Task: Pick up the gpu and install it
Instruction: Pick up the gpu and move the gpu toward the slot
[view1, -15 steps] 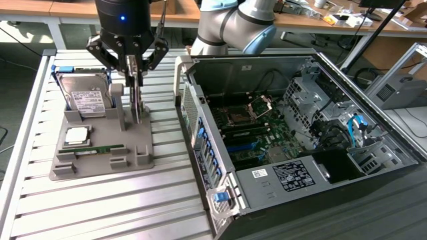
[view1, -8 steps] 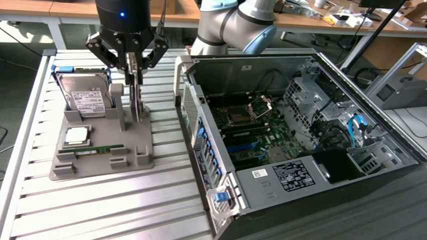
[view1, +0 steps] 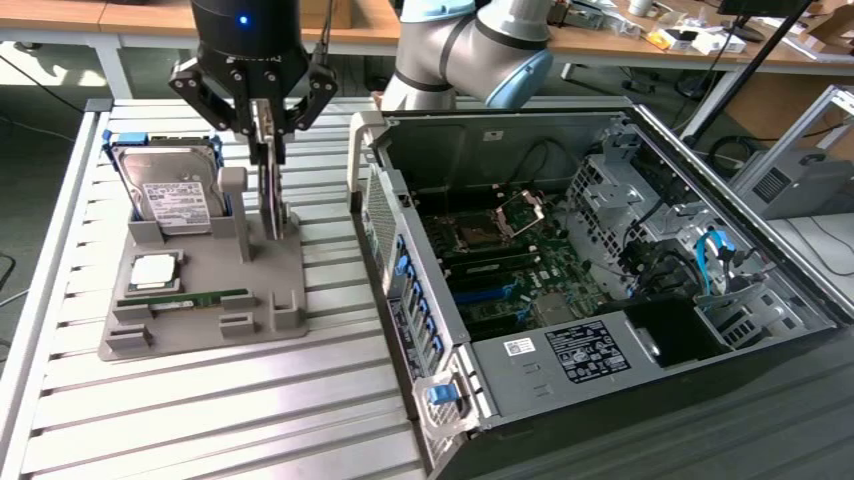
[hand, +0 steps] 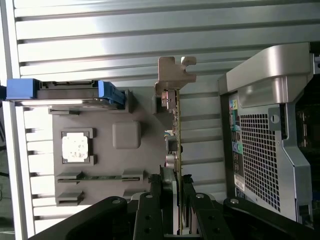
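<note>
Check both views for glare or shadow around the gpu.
Exterior view: daylight glare streaks the slatted table; the computer case interior sits in shade; the gpu is evenly lit. Wrist view: bright bands wash the table slats, the CPU lid blows out white, the gpu's bracket has little contrast against them.

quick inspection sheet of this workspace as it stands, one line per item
surface: slatted metal table, bearing a grey holder and an open computer case
job's things: gpu held upright in the gripper above the holder, not in the case
clutter: hard drive, processor chip and memory stick sit in the holder
tool: tool down over the gpu's top edge
cables: blue cables inside the case
surroundings: wooden benches with loose items behind
</note>
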